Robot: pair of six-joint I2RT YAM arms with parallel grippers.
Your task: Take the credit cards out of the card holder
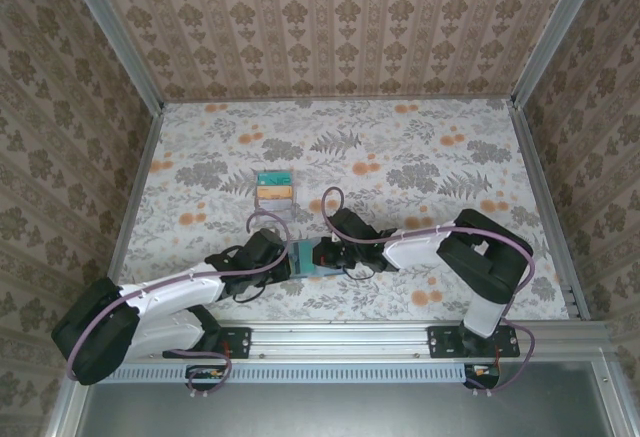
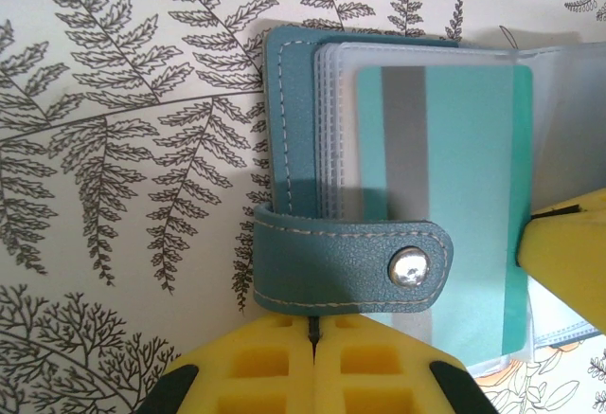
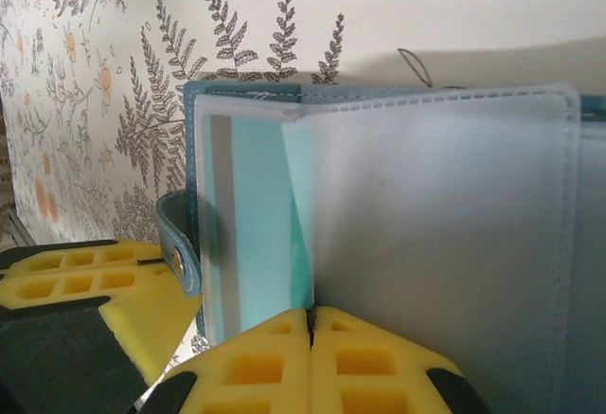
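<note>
Left jaws clenched on card holder (image 2: 284,130), right jaws on teal card's edge; best slide teal card (image 2: 469,196) straight out

I find the near middle of the table (image 1: 450,147) crowded. The left gripper (image 1: 286,258) and right gripper (image 1: 333,253) meet tip to tip at the card holder (image 1: 306,255), closing off both its sides. Farther back, the credit cards (image 1: 274,186) sit well apart. Around them I have open surface out to the walls (image 1: 330,27).
</note>
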